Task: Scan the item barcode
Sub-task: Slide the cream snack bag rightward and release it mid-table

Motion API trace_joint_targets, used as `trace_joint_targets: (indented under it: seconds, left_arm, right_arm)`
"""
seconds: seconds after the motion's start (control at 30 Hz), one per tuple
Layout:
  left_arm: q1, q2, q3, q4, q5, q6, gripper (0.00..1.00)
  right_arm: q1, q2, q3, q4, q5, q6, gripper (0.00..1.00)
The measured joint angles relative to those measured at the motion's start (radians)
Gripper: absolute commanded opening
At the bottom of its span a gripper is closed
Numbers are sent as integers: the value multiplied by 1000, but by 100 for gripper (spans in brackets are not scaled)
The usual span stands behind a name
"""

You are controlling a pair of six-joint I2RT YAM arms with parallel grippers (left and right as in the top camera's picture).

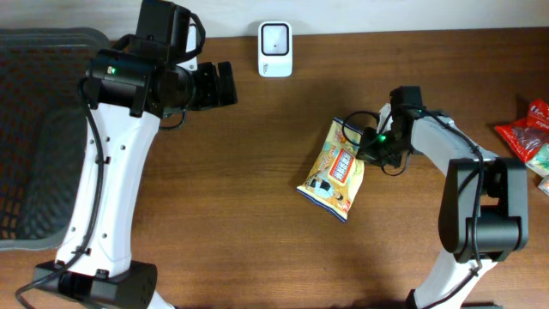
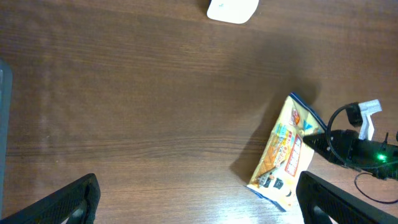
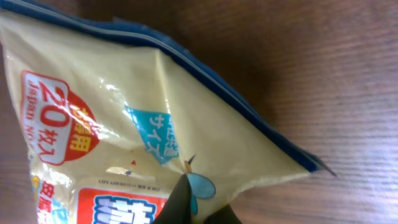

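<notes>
The right gripper point(image 1: 371, 148) is closed, its dark fingertips point(image 3: 188, 186) pressed together on the printed face of the snack bag point(image 1: 333, 172). In the right wrist view creases in the film run out from the spot where the tips meet, so they appear to pinch the wrapper near its upper blue-edged seam. The left gripper point(image 1: 220, 84) is wide open and holds nothing. It hangs over bare bench point(image 1: 257, 215) towards the far left, well apart from the bag, and its two black fingers point(image 2: 68, 199) frame the bottom corners of its own camera view.

The bag lies on the bench right of centre, yellow face up, long side tilted, its top corner towards the right arm. The left wrist view shows a shadow along the bag's point(image 2: 283, 158) left side, so that edge may be off the wood, though I cannot tell for sure. Its underside is hidden in every view. In the right wrist view the bag point(image 3: 124, 112) fills most of the picture and is cut off at the left and bottom. Only part of the print can be read.

A white scanner point(image 1: 275, 38) sits at the far edge of the bench, between the two arms and well apart from the bag. A dark mesh basket point(image 1: 34, 103) takes up the left side, partly behind the left arm. Red packets point(image 1: 525, 130) lie at the right edge, cut off by the frame. A black cable point(image 1: 347, 129) loops by the right gripper above the bag's top corner.
</notes>
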Motion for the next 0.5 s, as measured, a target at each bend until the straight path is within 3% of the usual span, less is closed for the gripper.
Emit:
trace_joint_targets:
  seconds: [0.07, 0.27, 0.37, 0.5]
  left_arm:
    - [0, 0, 0, 1, 0, 0, 99]
    - [0, 0, 0, 0, 0, 0, 99]
    - [0, 0, 0, 0, 0, 0, 99]
    - [0, 0, 0, 0, 0, 0, 99]
  right_arm:
    - [1, -3, 50, -105, 85, 16, 4]
    - [90, -160, 366, -480, 761, 148, 4]
    - [189, -187, 380, -500, 969, 216, 4]
    - [333, -100, 379, -424, 1030, 259, 4]
